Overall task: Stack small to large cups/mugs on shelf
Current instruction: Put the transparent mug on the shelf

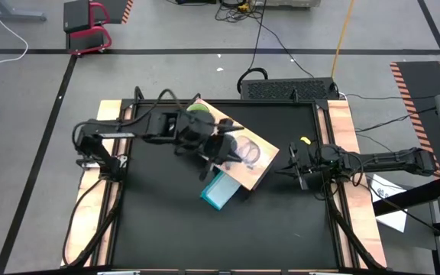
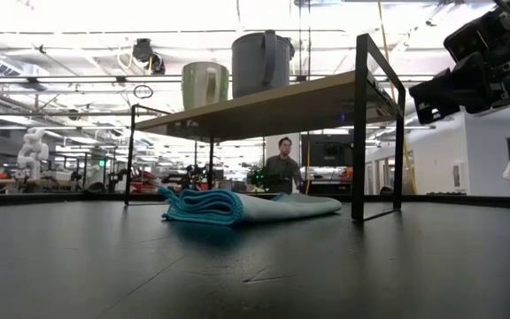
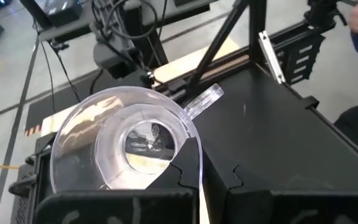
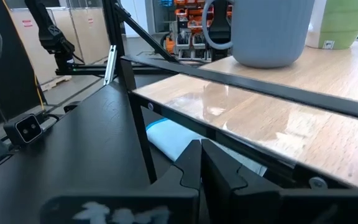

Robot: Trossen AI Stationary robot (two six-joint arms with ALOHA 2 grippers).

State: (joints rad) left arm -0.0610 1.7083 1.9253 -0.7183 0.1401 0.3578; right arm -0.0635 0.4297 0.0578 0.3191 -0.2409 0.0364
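Note:
The wooden shelf (image 1: 260, 173) stands slantwise on thin dark legs in the middle of the black table. On its board stand the lime-green mug (image 2: 204, 85) and the grey-blue mug (image 2: 260, 62), both upright on their bases; both mugs show again in the right wrist view as the grey-blue mug (image 4: 269, 31) and the green mug (image 4: 350, 22). My left gripper (image 3: 204, 155) hovers over the shelf (image 1: 214, 149), shut on the clear glass cup (image 3: 120, 140). My right gripper (image 4: 201, 152) is shut, level with the board just off the shelf's right end (image 1: 295, 164). My left gripper holds the glass cup by its rim (image 3: 196, 149), close to the clear handle (image 3: 205, 98). One finger (image 3: 179, 174) lies inside the mouth and the other (image 3: 235, 183) outside the wall. The cup is lifted clear and tipped, its mouth facing back toward the wrist.
A folded light-blue cloth (image 1: 218, 191) lies on the table under the shelf's near corner (image 2: 237, 206). Wooden strips run along the table's left and right sides (image 1: 90, 221). Black table top lies bare near the front edge (image 1: 228, 237). People stand in the room beyond.

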